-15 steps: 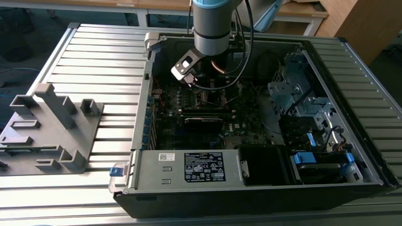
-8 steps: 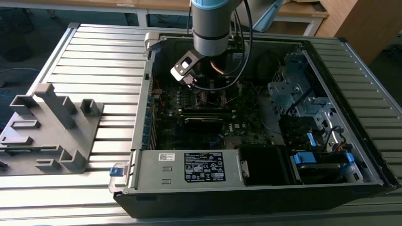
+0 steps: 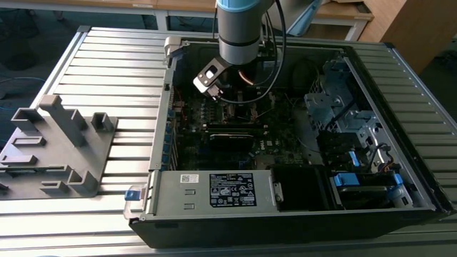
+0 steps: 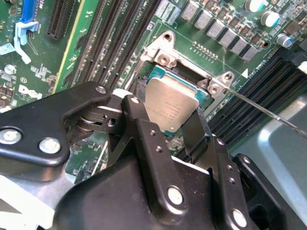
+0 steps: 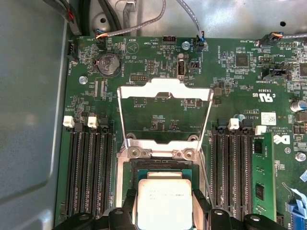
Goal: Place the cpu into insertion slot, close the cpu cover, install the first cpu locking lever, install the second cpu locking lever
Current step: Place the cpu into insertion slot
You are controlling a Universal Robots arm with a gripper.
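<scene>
The cpu (image 5: 164, 203) is clamped on two opposite edges by the gripper (image 5: 165, 218), fingers (image 5: 128, 213) tight against it. It is directly over the slot (image 5: 144, 168); seated or just above, can't tell. The cover (image 5: 164, 90) is swung open, standing up from its hinge beside the slot. Memory slots (image 5: 88, 167) flank both sides. Exterior view, upper middle of frame: the arm (image 3: 243, 32) reaches down into the open case (image 3: 286, 230), over the motherboard (image 3: 214, 126).

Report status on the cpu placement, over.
Gripper shut on the cpu. Chip over the insertion slot, seating unconfirmed. The cpu cover stands open, clear of the slot.
</scene>
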